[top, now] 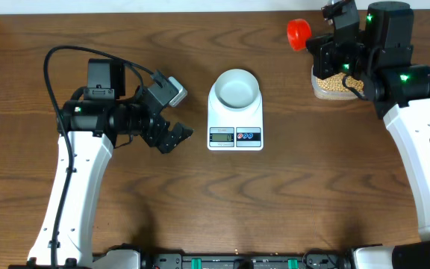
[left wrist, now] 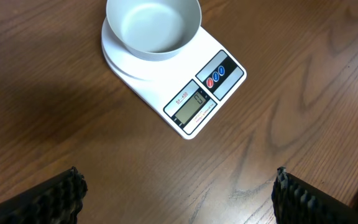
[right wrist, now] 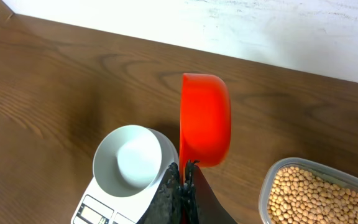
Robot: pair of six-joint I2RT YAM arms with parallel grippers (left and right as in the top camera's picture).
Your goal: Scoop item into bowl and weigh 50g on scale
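A: What sits closest in?
B: The left fingers (left wrist: 179, 198), spread as wide as they go and holding nothing. They hover over bare desk (left wrist: 55, 112) just left of the scale (left wrist: 143, 82).
A: And the scale itself?
B: It lies flat at mid-desk with its display (left wrist: 193, 107) along the near edge, showing zero. The bowl (left wrist: 154, 28) stands on its far half, and it is empty.
A: Where are the beans?
B: Further back on the right. The beans (right wrist: 319, 196) lie heaped in a clear tub (right wrist: 271, 186), well apart from the bowl.
A: The right fingers?
B: The right fingers (right wrist: 183, 190) are clamped tight on the handle of a red scoop (right wrist: 205, 118), held up above the desk just left of the tub, toward the far edge. The scoop is turned on its side, so only its rounded outside shows. I can't tell whether anything is in it.
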